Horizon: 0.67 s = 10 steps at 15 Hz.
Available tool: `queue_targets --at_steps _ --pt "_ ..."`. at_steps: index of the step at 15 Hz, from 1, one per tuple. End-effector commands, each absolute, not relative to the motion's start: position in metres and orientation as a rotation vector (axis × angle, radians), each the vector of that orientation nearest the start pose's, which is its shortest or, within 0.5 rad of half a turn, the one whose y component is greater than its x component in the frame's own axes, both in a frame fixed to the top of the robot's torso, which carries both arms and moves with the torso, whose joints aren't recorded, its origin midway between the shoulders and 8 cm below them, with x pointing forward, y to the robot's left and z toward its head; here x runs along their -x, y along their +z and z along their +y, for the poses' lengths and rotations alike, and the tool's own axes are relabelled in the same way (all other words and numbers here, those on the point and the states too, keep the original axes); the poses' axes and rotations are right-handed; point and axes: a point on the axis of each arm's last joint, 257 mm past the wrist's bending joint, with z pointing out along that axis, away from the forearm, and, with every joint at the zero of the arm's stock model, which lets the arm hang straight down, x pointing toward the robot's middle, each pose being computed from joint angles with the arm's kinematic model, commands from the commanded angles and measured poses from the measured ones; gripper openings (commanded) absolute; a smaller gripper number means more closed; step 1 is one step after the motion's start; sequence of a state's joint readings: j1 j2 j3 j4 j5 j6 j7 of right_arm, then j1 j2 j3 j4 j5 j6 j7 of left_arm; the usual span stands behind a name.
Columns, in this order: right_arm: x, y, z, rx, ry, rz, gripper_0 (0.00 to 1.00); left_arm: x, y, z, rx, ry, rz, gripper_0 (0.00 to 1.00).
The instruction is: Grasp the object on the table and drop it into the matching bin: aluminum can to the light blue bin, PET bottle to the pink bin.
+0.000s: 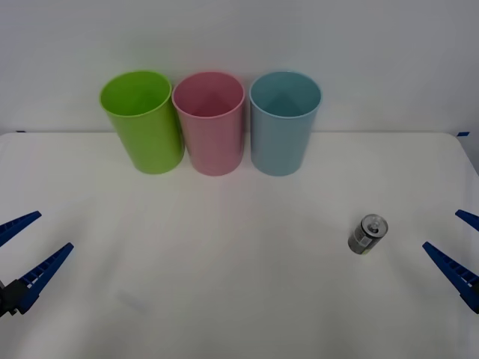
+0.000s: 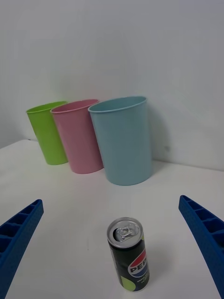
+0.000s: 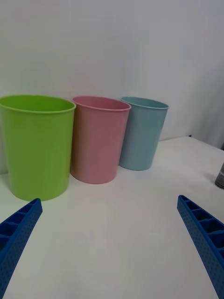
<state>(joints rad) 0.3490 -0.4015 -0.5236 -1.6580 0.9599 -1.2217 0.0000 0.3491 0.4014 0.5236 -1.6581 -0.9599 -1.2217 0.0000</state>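
A small dark aluminum can with a yellow-green patch and a shiny pull-tab top stands upright on the white table, right of centre. In the right wrist view the can stands ahead of my open right gripper, between the lines of its fingers. That right gripper is at the table's right edge, just right of the can. The light blue bin stands at the back, rightmost of the row, with the pink bin beside it. My left gripper rests open at the left edge.
A lime green bin stands left of the pink one, the three touching in a row near the table's back edge. A white wall rises behind. Bare tabletop lies between the bins and both grippers.
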Motion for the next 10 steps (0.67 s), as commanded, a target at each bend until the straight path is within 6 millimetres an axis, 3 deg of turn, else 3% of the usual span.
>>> queue_targets --at_steps 1,2,6,10 --pt "-0.342 -0.169 -0.33 0.465 0.567 1.441 1.0 -0.342 -0.169 0.33 -0.465 -0.567 1.441 1.0" --pt "-0.34 -0.182 -0.327 0.439 0.581 1.458 1.0 -0.342 -0.169 0.33 -0.465 -0.567 1.441 1.0" --pt "-0.34 -0.184 -0.331 0.448 0.562 1.475 1.0 -0.342 -0.169 0.33 -0.465 -0.567 1.441 1.0" --pt "-0.325 -0.201 -0.341 0.458 0.529 1.536 1.0 -0.342 -0.169 0.33 -0.465 -0.567 1.441 1.0"
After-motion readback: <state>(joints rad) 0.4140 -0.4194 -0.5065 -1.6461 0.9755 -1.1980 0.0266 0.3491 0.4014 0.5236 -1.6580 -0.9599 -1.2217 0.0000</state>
